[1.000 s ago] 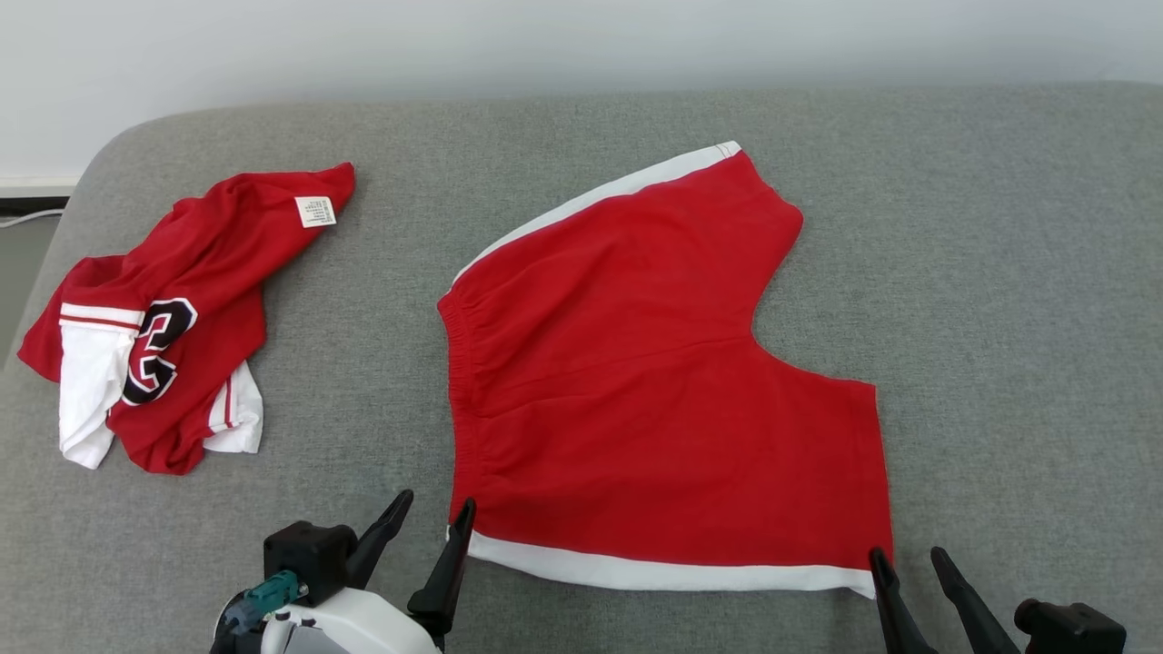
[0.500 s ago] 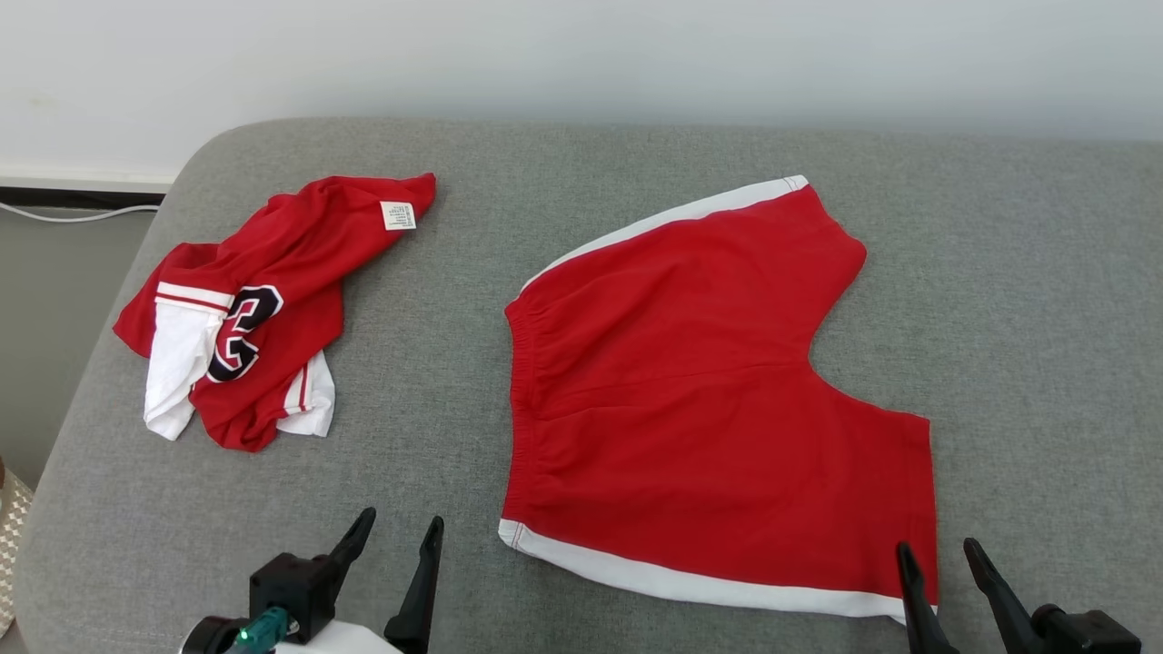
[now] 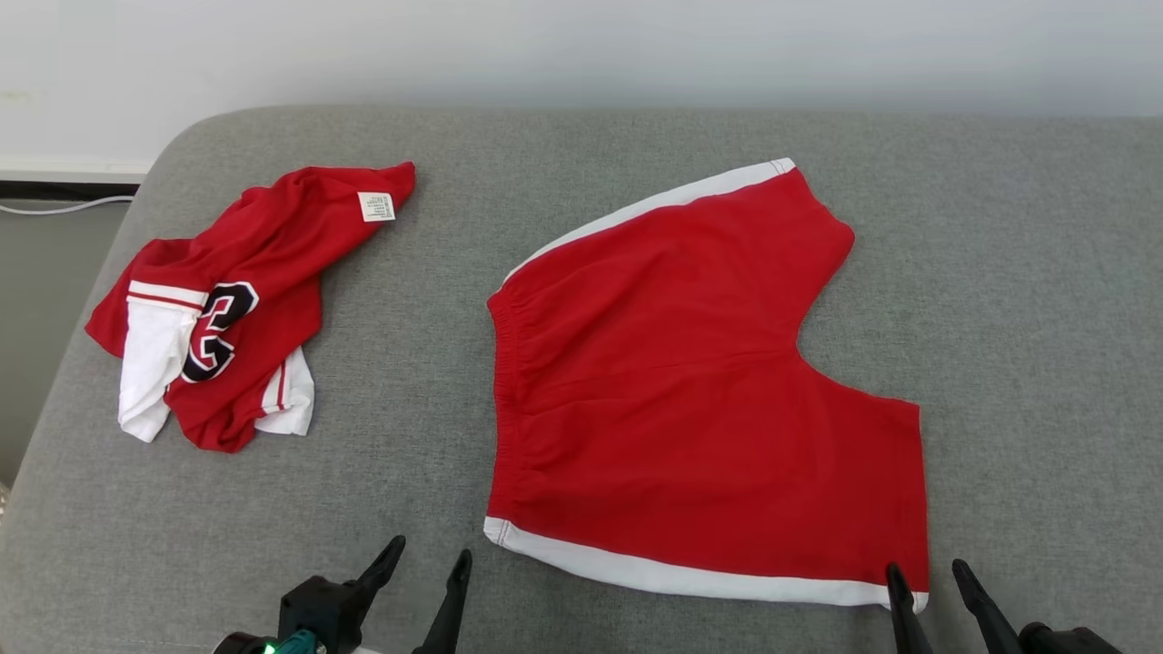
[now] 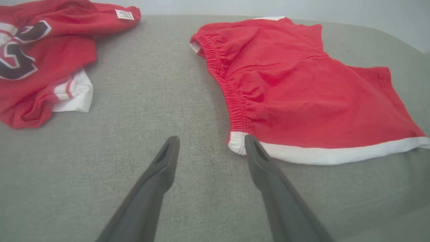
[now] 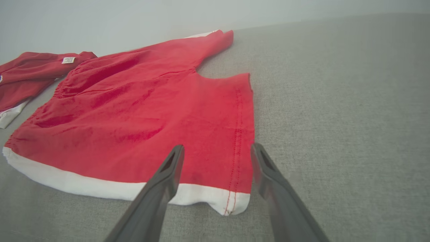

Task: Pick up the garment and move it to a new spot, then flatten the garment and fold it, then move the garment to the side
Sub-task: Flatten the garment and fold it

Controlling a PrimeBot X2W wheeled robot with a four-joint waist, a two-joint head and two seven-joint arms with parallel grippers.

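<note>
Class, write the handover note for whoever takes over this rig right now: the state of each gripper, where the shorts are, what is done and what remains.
Left gripper: open, empty, at the near waistband corner of the red shorts.
Right gripper: open, empty, at the near leg-hem corner.
Shorts: spread flat on the grey cushion, apart from the crumpled red jersey to their left.
Done: moved, flattened.
Left: fold, then move aside.

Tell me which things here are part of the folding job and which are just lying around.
In the job: red shorts, spread flat on the grey cushion; left gripper, open by the waistband corner; right gripper, open at the hem corner.
Lying about: crumpled red jersey at the cushion's left end; white cable beyond it.
</note>
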